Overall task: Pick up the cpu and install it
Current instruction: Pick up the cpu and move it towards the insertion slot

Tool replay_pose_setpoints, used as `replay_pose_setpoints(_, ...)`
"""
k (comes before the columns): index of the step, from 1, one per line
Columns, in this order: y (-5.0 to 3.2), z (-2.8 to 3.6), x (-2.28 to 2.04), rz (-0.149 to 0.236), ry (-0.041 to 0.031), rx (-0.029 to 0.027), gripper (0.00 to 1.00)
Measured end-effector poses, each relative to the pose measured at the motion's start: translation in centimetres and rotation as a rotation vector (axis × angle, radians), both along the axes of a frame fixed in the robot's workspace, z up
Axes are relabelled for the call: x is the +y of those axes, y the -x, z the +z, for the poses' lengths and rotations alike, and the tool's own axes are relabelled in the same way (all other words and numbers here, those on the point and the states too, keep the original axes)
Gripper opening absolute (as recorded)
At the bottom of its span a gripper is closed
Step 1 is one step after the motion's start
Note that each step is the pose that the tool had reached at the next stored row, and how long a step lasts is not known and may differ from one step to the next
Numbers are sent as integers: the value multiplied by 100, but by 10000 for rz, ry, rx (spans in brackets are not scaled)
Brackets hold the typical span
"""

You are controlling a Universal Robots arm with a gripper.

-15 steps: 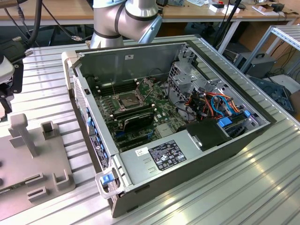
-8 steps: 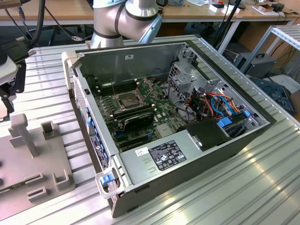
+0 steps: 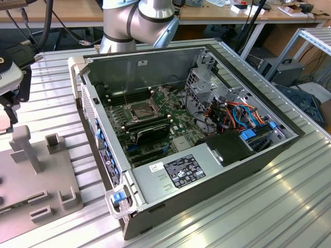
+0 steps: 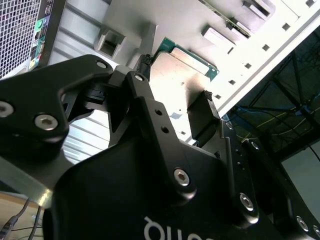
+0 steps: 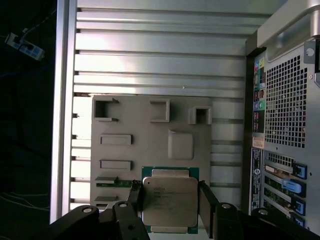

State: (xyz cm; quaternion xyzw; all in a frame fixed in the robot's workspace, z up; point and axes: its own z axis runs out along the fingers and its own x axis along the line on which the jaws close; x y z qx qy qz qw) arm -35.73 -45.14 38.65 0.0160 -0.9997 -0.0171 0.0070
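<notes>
The cpu [image 5: 169, 200] is a flat square chip with a silver-grey top and a green rim. In the first wrist view it sits between my two black fingers [image 5: 135, 194], which press on its opposite edges over the grey fixture plate [image 5: 130, 112]. My gripper [image 5: 169, 194] is shut on it. In the second wrist view the cpu [image 4: 192, 62] shows at the fingertips of the gripper [image 4: 176, 77]. In the exterior view the gripper [image 3: 9, 106] hangs over the grey fixture plate [image 3: 51, 175] at the exterior view's left. The dark square socket [image 3: 140, 109] lies on the motherboard [image 3: 176, 126] inside the open computer case [image 3: 170, 175].
The fixture plate carries raised blocks and slots [image 5: 116, 139]. The case's perforated rear panel [image 5: 285, 100] stands close beside the plate. Memory sticks [image 3: 150, 135], coloured cables [image 3: 243, 111] and a drive cage [image 3: 204, 77] crowd the case. The arm's base [image 3: 134, 20] stands behind it.
</notes>
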Motion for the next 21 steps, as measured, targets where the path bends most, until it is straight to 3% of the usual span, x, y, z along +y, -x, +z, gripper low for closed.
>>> replay_pose_setpoints(21, -62, 1, 0, 0, 1, 1, 55)
